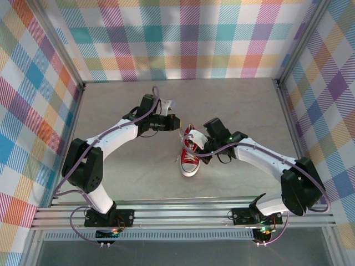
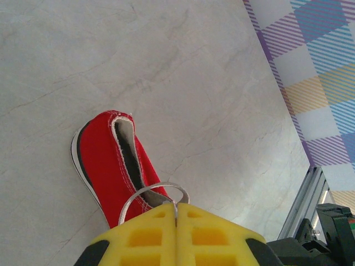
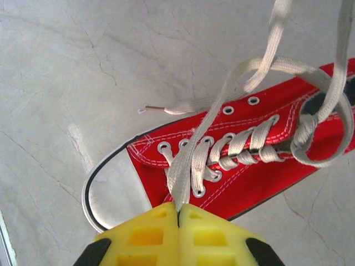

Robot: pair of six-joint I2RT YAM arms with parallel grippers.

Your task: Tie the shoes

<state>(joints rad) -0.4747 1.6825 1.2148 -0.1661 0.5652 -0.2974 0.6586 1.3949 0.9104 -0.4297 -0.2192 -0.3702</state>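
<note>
The red sneaker (image 1: 189,158) lies mid-table, its white toe cap (image 1: 189,169) pointing toward the arm bases. My left gripper (image 1: 178,123) sits just left of the heel. In its wrist view the yellow jaws (image 2: 176,206) are shut on a small loop of white lace (image 2: 158,188) above the shoe's red heel (image 2: 105,160). My right gripper (image 1: 195,145) hovers over the shoe's laced middle. Its jaws (image 3: 178,206) are shut on a flat doubled lace strand (image 3: 194,158) rising from the eyelets of the shoe (image 3: 260,166). A loose knot of laces (image 3: 308,124) lies near the tongue.
Plaid walls (image 1: 188,39) close in the grey table (image 1: 244,105) on three sides. An aluminium rail (image 1: 183,213) runs along the near edge by the arm bases. A free lace end with its tip (image 3: 152,108) rests on the table beside the shoe.
</note>
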